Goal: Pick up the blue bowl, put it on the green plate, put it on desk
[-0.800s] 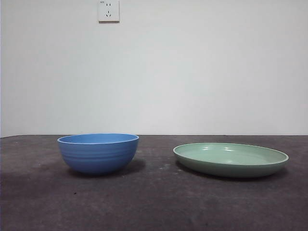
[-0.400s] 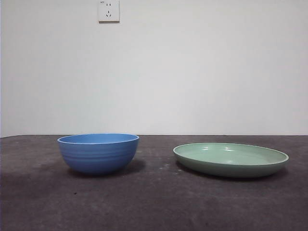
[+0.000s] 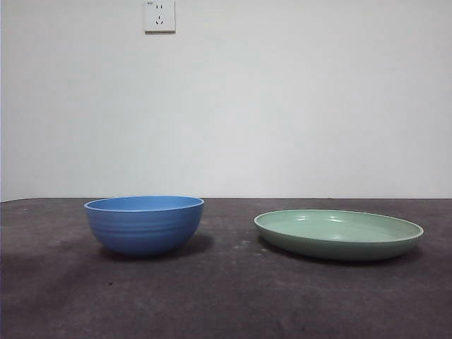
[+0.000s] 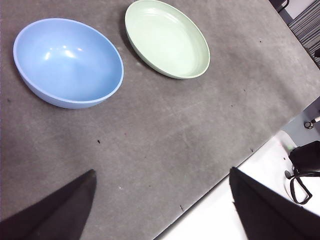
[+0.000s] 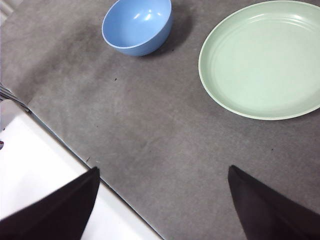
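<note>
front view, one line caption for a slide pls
Blue bowl and green plate stand apart on the desk, both empty, no gripper in view.

A white rectangular wall socket plate (image 3: 159,15) is seen high on a plain off-white wall (image 3: 296,99), at the top edge of the front view, left of centre. A white flat surface (image 5: 35,165) is seen adjoining the desk's edge in both wrist views. A black looped cable (image 4: 300,187) is seen lying on that white surface. A grey-and-white striped patch (image 4: 306,27) is noted at one corner of the left wrist view; its nature cannot be told.
</note>
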